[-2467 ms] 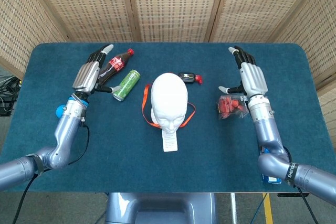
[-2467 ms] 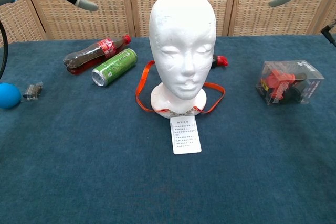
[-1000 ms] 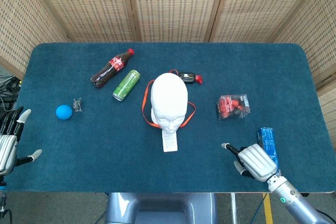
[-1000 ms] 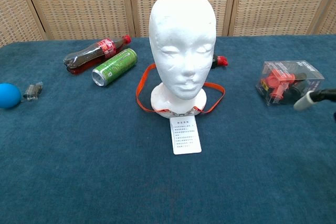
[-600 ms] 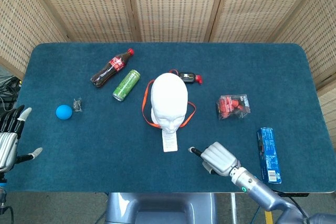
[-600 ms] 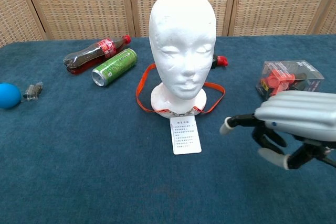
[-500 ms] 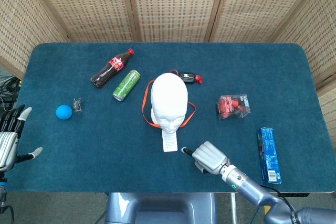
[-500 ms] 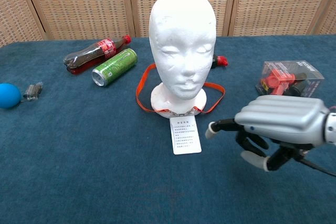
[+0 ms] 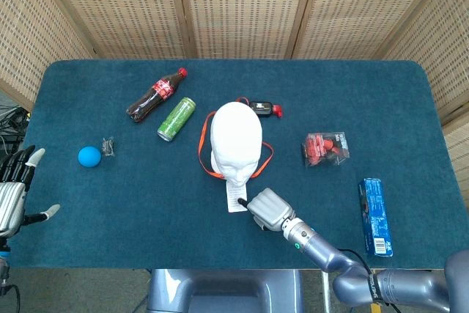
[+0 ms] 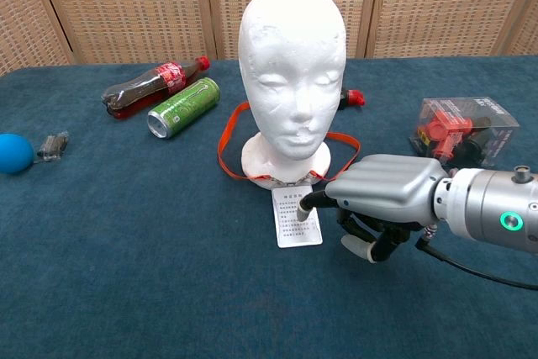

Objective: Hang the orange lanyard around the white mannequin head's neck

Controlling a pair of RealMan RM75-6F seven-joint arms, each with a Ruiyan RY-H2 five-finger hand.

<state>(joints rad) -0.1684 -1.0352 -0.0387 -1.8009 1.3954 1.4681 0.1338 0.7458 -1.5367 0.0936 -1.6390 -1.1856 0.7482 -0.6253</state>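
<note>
The white mannequin head [image 9: 236,135] [image 10: 292,65] stands upright mid-table. The orange lanyard [image 9: 202,146] [image 10: 224,142] loops around its neck base, and its white card [image 9: 235,197] [image 10: 296,216] lies flat on the cloth in front. My right hand [image 9: 268,209] [image 10: 382,195] hovers low just right of the card. One fingertip [image 10: 303,207] reaches onto the card's right edge, the other fingers curl under the palm, and it holds nothing. My left hand [image 9: 12,197] stays off the table's front left corner with fingers spread, empty, and shows only in the head view.
A cola bottle [image 9: 154,94] and a green can [image 9: 176,118] lie back left of the head. A blue ball [image 9: 89,155] and a small clip [image 9: 109,146] sit far left. A clear box of red parts [image 9: 325,149], a blue packet [image 9: 374,215] and a black-red item [image 9: 265,108] are also on the table.
My right hand has come down and across from well above the table to the card's edge. The left hand has moved too; the head and lanyard have not moved.
</note>
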